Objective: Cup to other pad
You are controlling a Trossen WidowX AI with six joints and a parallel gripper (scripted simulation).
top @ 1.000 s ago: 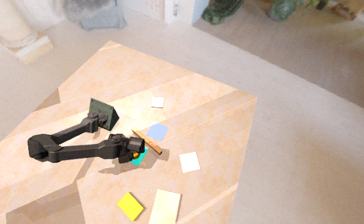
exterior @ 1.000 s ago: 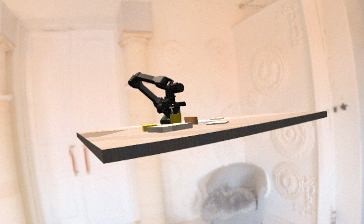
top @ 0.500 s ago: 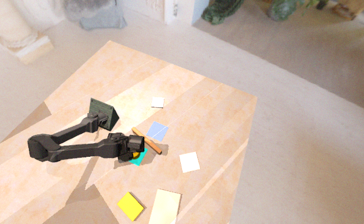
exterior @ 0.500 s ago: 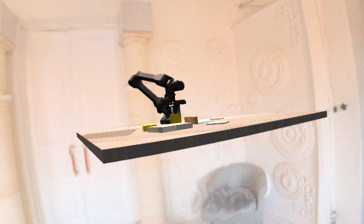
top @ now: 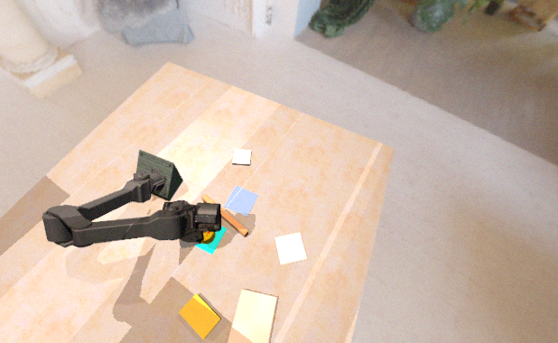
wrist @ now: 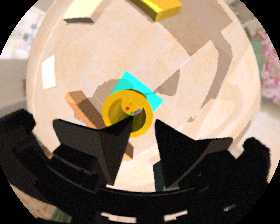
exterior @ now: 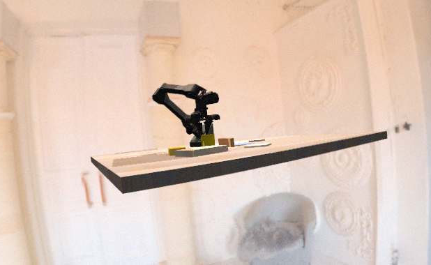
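One cup (wrist: 127,115): yellow, upright on cyan pad (wrist: 139,90), marbles inside.
Hand (wrist: 139,149): fingers spread, cup free just beyond their tips.

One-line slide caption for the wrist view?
Yellow cup of marbles upright on the cyan pad, gripper jaws parted above it.

wooden stick (top: 226,216), yellow block (top: 199,316), cream slab (top: 255,315), white tile (top: 241,156)
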